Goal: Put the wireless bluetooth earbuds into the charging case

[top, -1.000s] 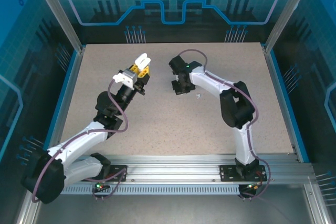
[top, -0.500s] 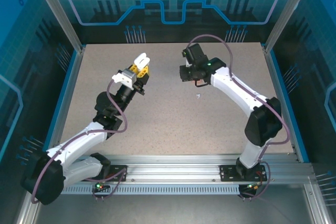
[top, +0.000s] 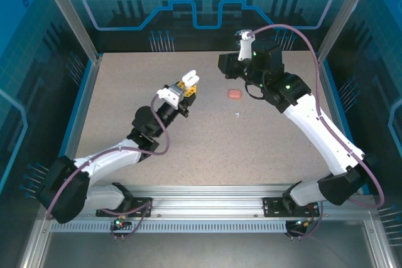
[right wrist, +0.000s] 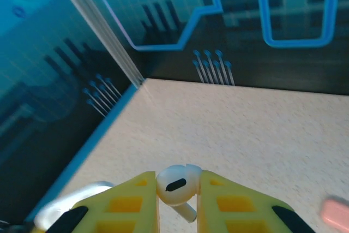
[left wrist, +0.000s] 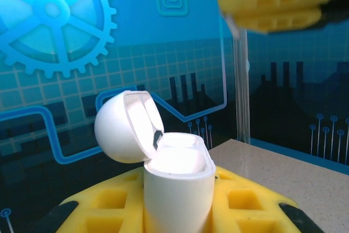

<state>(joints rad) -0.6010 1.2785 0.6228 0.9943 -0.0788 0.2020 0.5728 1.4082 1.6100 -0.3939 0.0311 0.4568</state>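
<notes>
My left pincer (top: 186, 86) is clenched on the charging case (left wrist: 177, 189), holding it up off the table (top: 207, 149) above the far half, a little left of the middle. The case stands upright between my yellow pads (left wrist: 245, 205), with its rounded lid (left wrist: 125, 126) hinged back to the left and the top of the body open. My right pincer (right wrist: 178, 178) hangs above the table near the far edge, right of the middle, pointing towards the left one. It is grasping a white earbud (right wrist: 175, 185), whose rounded head is pinched between the two yellow fingers and whose stem pokes down below them. The two pincers are near each other but apart, so the earbud is outside the case. On the table's far half, right of the middle, lies a salmon-pink piece (top: 233, 93). Just nearer to me than that is a tiny white speck (top: 237, 115), too small for me to make out.
</notes>
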